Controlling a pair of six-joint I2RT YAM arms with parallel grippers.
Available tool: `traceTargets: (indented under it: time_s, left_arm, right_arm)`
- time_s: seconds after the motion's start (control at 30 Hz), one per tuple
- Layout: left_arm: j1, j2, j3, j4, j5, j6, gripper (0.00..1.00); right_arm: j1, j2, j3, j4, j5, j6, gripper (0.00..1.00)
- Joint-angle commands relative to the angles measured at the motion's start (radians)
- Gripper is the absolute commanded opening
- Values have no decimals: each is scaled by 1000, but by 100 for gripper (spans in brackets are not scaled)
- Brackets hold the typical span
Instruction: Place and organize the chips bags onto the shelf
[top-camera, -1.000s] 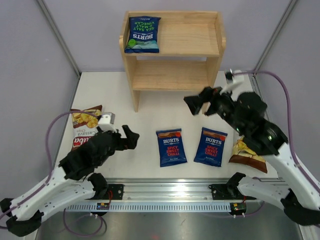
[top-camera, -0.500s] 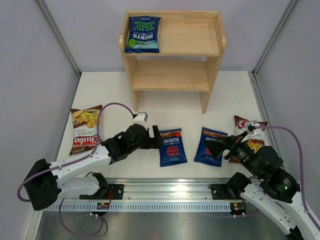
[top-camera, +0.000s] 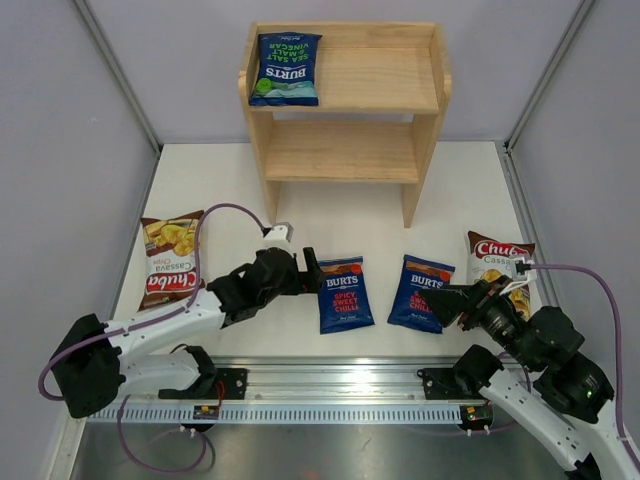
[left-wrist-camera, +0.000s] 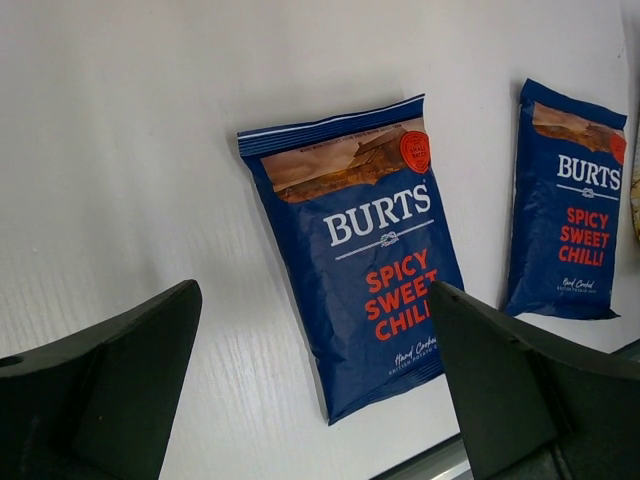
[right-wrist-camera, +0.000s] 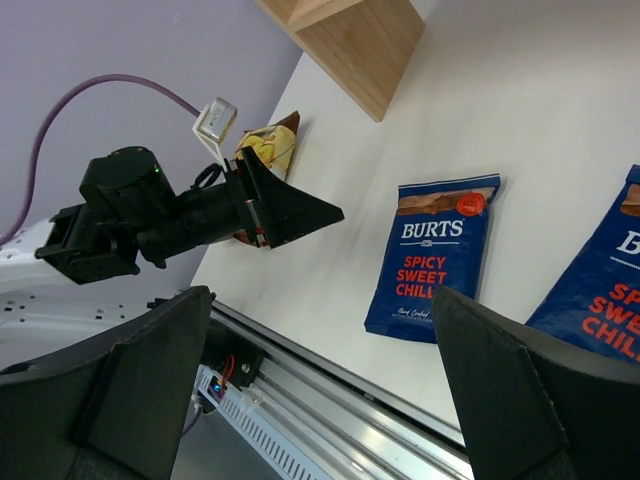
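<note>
Retreating slightly, the right gripper (top-camera: 447, 303), spread, has uncovered a Chuba bag (top-camera: 497, 262) right-front of the shelf (top-camera: 345, 150). Also spread, the left gripper (top-camera: 310, 270) hovers, perhaps touching, at a chilli bag (top-camera: 342, 294) before the shelf; the green bag (top-camera: 286, 68) lies on its top tier.

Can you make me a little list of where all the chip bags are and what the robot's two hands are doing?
shelf top tier: green BURTS bag, at the left end
table middle: left chilli bag, right chilli bag
table sides: left Chuba bag, right Chuba bag
left gripper: open, empty, beside left chilli bag
right gripper: open, empty, by right chilli bag
</note>
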Motion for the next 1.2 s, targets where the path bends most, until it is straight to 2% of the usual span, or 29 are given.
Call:
traceTargets:
  time_s: [0.0,0.13,0.3,0.43,0.67,0.97,1.03,1.1,1.17]
  left_arm:
    - [4,26,1,57,-24,-2,99]
    - [4,79,30,13,-31,19,99]
    - [4,135,56,13,-10,24,99]
    - [4,156,75,53,29,54,99]
    - [13,256,130,68,65,84,99]
    - [20,421,153,117,58,19,99]
    - [19,444,153,142,75,4,97]
    - [20,466,145,175,84,-24,89]
    - [17,475,142,172,52,-45,85]
  right_arm:
    - [-1,-18,26,-3,19,26,100]
    - [-1,62,85,-137,163,11,99]
    - [-1,70,99,-120,161,-18,99]
    - [-3,15,56,-38,90,-46,99]
    - [-3,4,49,-28,66,-54,99]
    - [-1,39,36,-7,8,-40,100]
    - [-3,36,26,3,5,-32,99]
    - [-1,32,14,10,5,-28,99]
    - [-3,32,8,12,6,-23,99]
